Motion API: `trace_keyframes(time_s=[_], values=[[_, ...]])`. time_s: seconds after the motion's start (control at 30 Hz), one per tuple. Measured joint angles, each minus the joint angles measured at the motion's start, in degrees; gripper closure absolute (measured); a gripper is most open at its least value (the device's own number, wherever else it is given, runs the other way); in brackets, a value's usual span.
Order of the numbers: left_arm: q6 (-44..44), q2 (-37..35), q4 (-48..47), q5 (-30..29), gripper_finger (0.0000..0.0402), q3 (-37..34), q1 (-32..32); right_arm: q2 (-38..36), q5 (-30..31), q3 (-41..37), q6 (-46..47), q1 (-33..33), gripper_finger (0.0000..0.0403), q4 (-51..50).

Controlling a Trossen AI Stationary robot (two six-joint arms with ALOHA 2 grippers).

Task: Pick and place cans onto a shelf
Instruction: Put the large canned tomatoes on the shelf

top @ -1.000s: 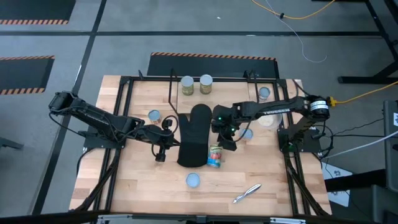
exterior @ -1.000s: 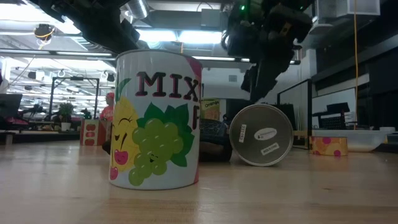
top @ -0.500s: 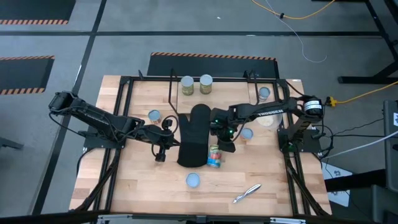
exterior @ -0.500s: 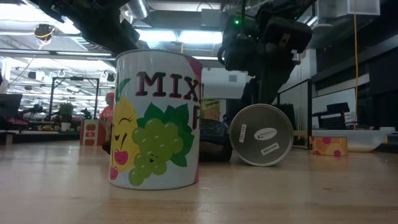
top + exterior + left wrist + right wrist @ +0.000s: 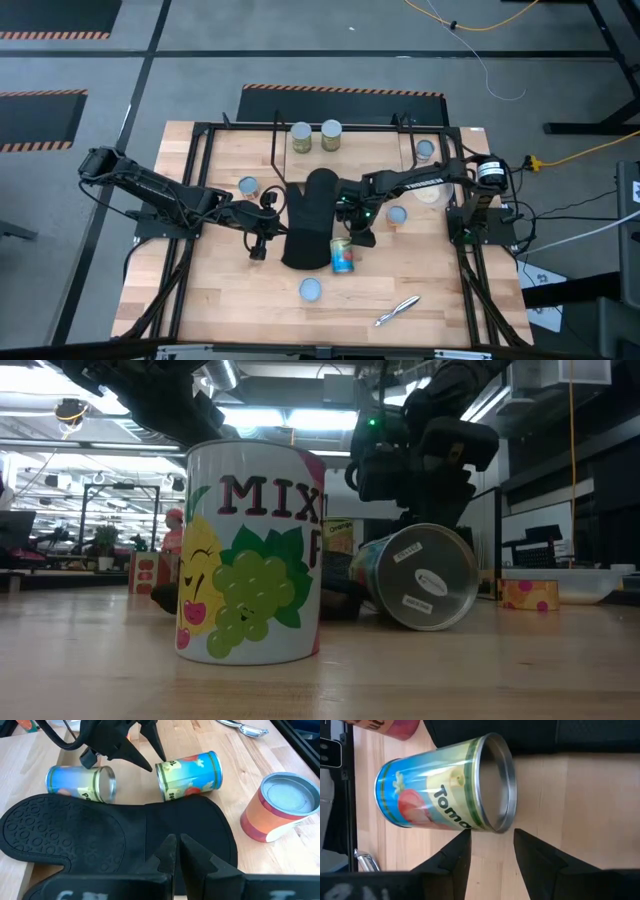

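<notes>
We see the right gripper (image 5: pixel 350 226) low over the middle of the table (image 5: pixel 230 300). Its two fingers (image 5: pixel 455 857) stand apart, and they hold nothing. Right in front of their tips lies a tipped-over can (image 5: pixel 445 790) with a blue, yellow and red label. In the view from above this can (image 5: pixel 343 254) lies on its side, just beside a big black oven glove (image 5: pixel 308 220). The fingers are near the can's silver rim, but we cannot tell if they touch it.

The left gripper (image 5: pixel 258 247) hangs over the other side of the glove. Its fingers (image 5: pixel 167 851) are pressed together with nothing between them.

From the left wrist we see a second can (image 5: pixel 82 782) lying on its side next to the glove, and an orange can (image 5: pixel 280 805) standing up.

In the view from above, one can (image 5: pixel 311 290) stands near the front edge. Two cans (image 5: pixel 301 137) stand side by side at the back. One can (image 5: pixel 248 186) stands on the left, and two more (image 5: pixel 425 150) are on the right. A silver tool (image 5: pixel 397 310) lies near the front.

We cannot make out the shelf for sure.
</notes>
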Motion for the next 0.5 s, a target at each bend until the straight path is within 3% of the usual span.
trace_keyframes(time_s=[0.5], values=[[0.00, -0.01, 0.00, -0.01, 0.0388, 0.00, 0.00, -0.55, -1.15, 0.00, -3.62, -0.02, 0.0250, 0.63]])
